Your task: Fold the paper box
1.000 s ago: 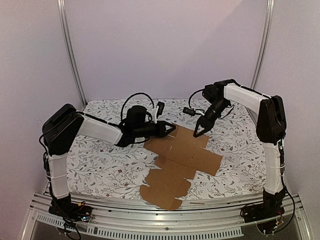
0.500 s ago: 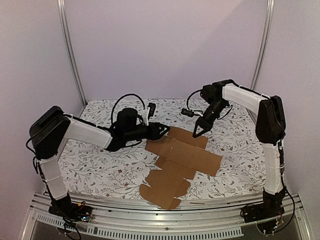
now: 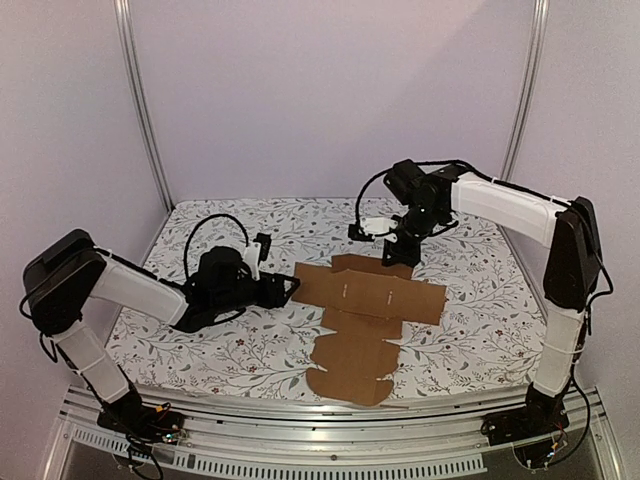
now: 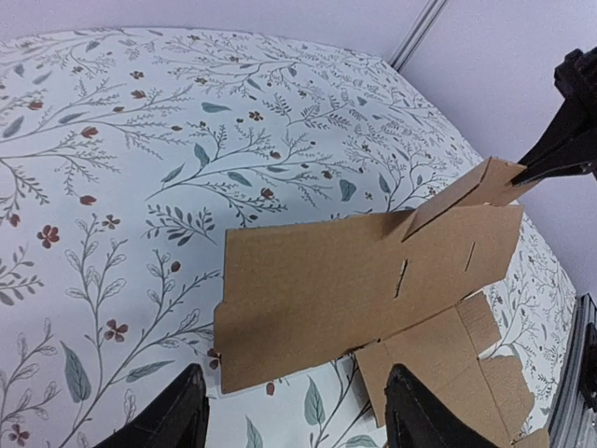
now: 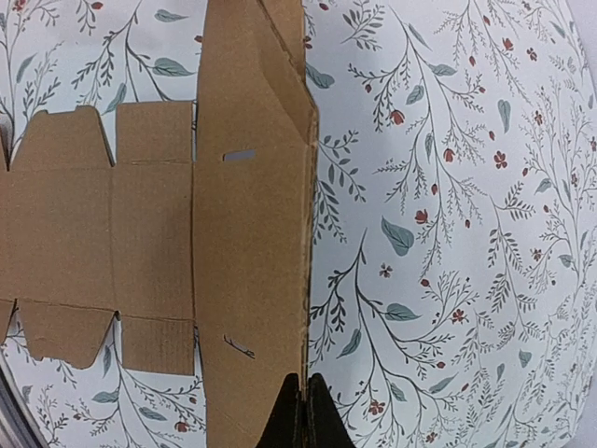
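The paper box [image 3: 370,295] is a flat brown die-cut sheet with flaps and slits, lying on the floral cloth mid-table. My left gripper [image 3: 290,288] stands open just off the sheet's left edge, touching nothing. In the left wrist view its fingertips [image 4: 191,392] flank the near corner of the sheet [image 4: 354,280]. My right gripper [image 3: 397,258] is shut on the sheet's far flap. The right wrist view shows it [image 5: 306,387] pinching the flap's edge, with the paper box [image 5: 247,252] bent upward along that side. The raised flap [image 4: 485,182] is tilted off the cloth.
The floral tablecloth [image 3: 240,345] covers the whole table. A metal rail [image 3: 300,455] runs along the near edge by the arm bases. Two upright poles [image 3: 140,100] stand at the back corners against pale walls.
My left gripper opened, let go of the sheet and drew back to the left. My right gripper closed on the far flap, and the sheet turned and slid rightward.
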Available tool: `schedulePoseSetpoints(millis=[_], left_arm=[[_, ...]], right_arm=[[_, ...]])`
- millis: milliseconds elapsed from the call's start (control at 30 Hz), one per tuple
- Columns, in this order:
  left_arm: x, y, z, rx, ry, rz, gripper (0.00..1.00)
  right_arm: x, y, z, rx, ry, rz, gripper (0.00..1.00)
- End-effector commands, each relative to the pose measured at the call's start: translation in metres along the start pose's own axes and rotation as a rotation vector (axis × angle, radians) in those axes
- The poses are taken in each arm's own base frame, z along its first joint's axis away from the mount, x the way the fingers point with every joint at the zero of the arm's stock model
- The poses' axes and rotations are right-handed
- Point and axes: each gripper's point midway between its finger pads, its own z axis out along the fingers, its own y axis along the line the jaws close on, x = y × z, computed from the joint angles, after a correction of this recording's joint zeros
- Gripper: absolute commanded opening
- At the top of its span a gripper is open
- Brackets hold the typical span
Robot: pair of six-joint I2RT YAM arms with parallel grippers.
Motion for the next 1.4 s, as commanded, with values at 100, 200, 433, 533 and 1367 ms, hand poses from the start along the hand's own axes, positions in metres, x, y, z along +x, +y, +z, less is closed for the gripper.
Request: schedulePoseSetpoints(millis=[100, 200, 433, 533, 1367], left_arm=[[0.010, 0.011, 0.013, 0.016, -0.037, 0.017, 0.65], [0.015, 0.012, 0.021, 0.032, -0.019, 0.018, 0.65], [0.013, 0.029, 0.028, 0.011, -0.008, -0.019, 0.65], [0.013, 0.027, 0.039, 0.062, 0.017, -0.015, 0.65], [0.013, -0.029, 0.067, 0.342, 0.060, -0.039, 0.36]], right_arm=[[-0.012, -0.022, -0.008, 0.304, 0.030, -0.203, 0.00], [-0.013, -0.017, -0.009, 0.325, 0.034, -0.243, 0.00], [-0.012, -0.014, -0.014, 0.361, 0.016, -0.264, 0.00], [-0.015, -0.014, -0.021, 0.371, -0.004, -0.266, 0.00], [-0.017, -0.034, 0.014, 0.624, -0.023, -0.294, 0.00]])
